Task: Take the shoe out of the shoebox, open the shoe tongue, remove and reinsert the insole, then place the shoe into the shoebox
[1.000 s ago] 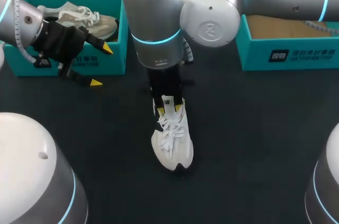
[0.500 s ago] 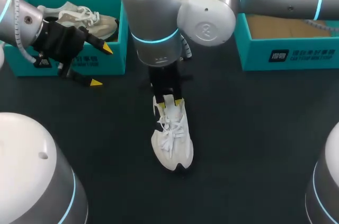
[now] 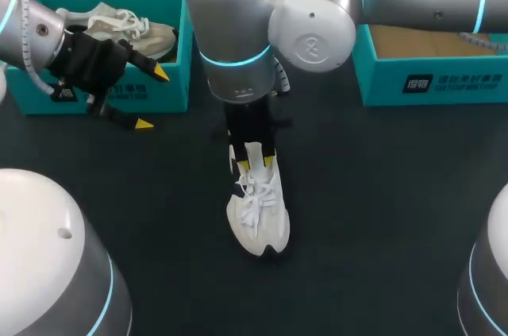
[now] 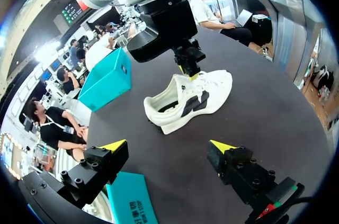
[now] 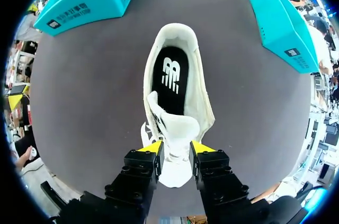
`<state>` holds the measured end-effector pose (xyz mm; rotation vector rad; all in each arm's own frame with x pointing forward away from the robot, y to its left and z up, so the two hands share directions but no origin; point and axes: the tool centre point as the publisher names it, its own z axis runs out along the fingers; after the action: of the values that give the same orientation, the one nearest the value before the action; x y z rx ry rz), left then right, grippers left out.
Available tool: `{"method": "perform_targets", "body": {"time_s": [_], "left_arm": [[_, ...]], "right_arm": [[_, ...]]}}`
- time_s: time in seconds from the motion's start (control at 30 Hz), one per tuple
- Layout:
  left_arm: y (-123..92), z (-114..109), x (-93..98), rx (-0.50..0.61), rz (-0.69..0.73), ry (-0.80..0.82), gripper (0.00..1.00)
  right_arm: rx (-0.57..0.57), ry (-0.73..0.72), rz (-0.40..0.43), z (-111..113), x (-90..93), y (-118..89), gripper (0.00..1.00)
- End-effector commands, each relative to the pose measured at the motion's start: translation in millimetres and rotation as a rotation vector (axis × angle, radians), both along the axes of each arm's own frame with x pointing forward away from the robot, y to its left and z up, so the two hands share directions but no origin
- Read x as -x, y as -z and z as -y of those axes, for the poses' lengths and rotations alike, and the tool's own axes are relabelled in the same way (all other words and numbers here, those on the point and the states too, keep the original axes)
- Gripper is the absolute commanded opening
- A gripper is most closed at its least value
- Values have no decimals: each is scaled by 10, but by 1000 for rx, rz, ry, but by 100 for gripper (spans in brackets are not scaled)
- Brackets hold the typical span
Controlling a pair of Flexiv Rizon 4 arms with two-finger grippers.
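Shoe position: white shoe (image 3: 258, 209) is out of the box, upright on its sole in the middle of the counter (image 3: 381, 193), toe toward the near edge.
Right tool: right tool (image 3: 254, 164) comes straight down over the shoe's opening. Its yellow tips are close together on either side of the raised tongue (image 5: 177, 126) and appear to pinch it.
Left tool: left tool (image 3: 152, 98) hangs with its fingers spread wide and nothing between them, just in front of the left shoebox (image 3: 171, 94).
Insole: dark insole (image 5: 170, 78) lies flat inside, exposed behind the tongue.
Handling (judged): light shoe, soft upper, floppy tongue. A pull on the tongue alone would likely drag or tip the shoe. The firmer heel collar or sidewall looks like the better hold. The insole is thin and bendy, and its heel end is reachable.
Boxes: left shoebox at the far-left corner holds a second shoe (image 3: 119, 25). The right shoebox (image 3: 444, 82) is at the far-right corner.
Room: open counter on both sides of the shoe and toward the near edge. The boxes crowd the far edge.
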<state>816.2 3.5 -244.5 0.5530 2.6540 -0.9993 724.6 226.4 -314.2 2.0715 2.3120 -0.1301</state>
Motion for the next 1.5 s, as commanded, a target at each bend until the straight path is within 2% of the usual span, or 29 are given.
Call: {"method": "perform_targets", "body": {"time_s": [0.03,0.3,0.37,0.6,0.77,1.03,1.2,1.3,1.37,1.43,1.5], "left_arm": [[-5,0,7,-3,0,0,100],[-5,0,7,-3,0,0,100],[-5,0,7,-3,0,0,100],[-5,0,7,-3,0,0,100],[-5,0,7,-3,0,0,100],[-5,0,7,-3,0,0,100],[-5,0,7,-3,0,0,100],[-5,0,7,-3,0,0,100],[-5,0,7,-3,0,0,100],[-5,0,7,-3,0,0,100],[-5,0,7,-3,0,0,100]], "right_arm": [[-57,-21,-12,13,-61,89,32],[-91,-72,-12,-50,-176,123,34],[-94,-74,-10,-33,-200,125,37],[-90,-83,-5,67,-268,117,38],[-70,-68,24,127,-339,112,35],[-55,-82,1,97,-439,254,29],[-39,-102,60,105,-457,45,30],[-25,-211,133,137,-490,-111,33],[-9,-396,185,129,-504,-208,31],[-7,-578,185,98,-511,-294,29],[15,-735,199,86,-561,-378,32]]}}
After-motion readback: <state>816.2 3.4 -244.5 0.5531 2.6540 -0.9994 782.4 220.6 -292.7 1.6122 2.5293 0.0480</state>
